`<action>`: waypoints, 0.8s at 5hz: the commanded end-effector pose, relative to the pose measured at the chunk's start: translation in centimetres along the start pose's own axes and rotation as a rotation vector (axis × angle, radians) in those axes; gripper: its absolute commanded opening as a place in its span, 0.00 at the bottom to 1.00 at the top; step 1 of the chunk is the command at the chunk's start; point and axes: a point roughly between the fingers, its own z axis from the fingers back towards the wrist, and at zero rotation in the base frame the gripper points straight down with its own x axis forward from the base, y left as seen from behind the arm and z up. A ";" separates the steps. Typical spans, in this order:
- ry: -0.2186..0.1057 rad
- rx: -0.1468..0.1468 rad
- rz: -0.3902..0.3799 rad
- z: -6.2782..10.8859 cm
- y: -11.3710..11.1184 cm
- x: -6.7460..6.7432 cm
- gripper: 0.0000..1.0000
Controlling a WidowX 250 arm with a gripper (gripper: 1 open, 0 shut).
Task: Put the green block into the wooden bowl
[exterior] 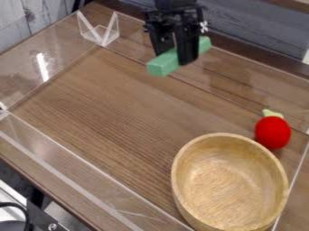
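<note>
The end effector point(179, 52) points steeply downward at the far side of the scene, its dark fingers point(189, 47) pressed together on the green block point(173, 58). The block hangs tilted between them, one end sticking out to the lower left and the other showing to the right of the fingers, clear of the wood-grain counter point(108, 117). The wooden bowl point(229, 185) sits at the near right, well apart from the block, with nothing visible inside it. A red round fruit-like object point(273, 132) lies just beyond the bowl's far right rim. Clear plastic walls point(54, 50) edge the counter, and a folded clear piece point(98, 29) stands at the far left.
</note>
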 end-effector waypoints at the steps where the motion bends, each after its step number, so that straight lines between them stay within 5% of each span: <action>1: -0.033 0.048 -0.076 0.8 -3.5 -0.8 0.00; 4: 0.052 0.052 -0.230 -4.4 -10.0 -3.6 0.00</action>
